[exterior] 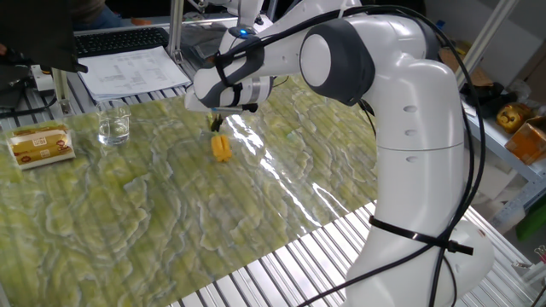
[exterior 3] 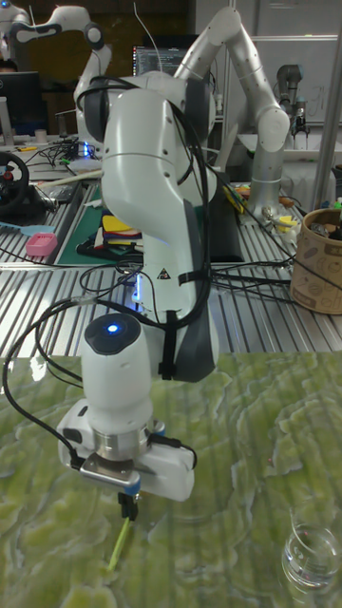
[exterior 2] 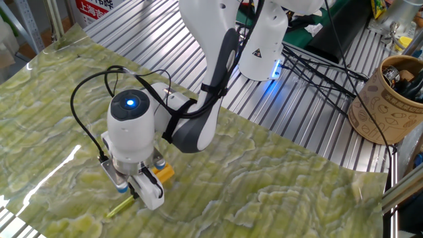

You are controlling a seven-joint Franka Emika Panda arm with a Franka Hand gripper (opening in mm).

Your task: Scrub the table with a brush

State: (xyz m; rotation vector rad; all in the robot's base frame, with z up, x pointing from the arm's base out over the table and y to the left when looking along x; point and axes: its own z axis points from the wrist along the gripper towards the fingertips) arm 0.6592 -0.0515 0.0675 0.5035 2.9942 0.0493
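The brush [exterior: 222, 147] has a chunky yellow-orange head resting on the table [exterior: 171, 213], a green-yellow marbled sheet over metal slats. My gripper [exterior: 216, 123] stands just above the head, shut on the thin pale handle. In the other fixed view the brush head [exterior 2: 163, 174] peeks out to the right of the gripper [exterior 2: 141, 190], and the handle [exterior 2: 122, 207] sticks out low on the left. In the tall view only the handle [exterior 3: 119, 547] shows under the gripper [exterior 3: 128, 504]; the head is hidden.
A clear glass [exterior: 113, 125] and a flat yellow-labelled packet [exterior: 38, 145] stand at the sheet's left end. Papers [exterior: 136, 70] and a keyboard [exterior: 119, 38] lie beyond the sheet. A brown cup [exterior 2: 390, 99] stands on the slats near the robot base.
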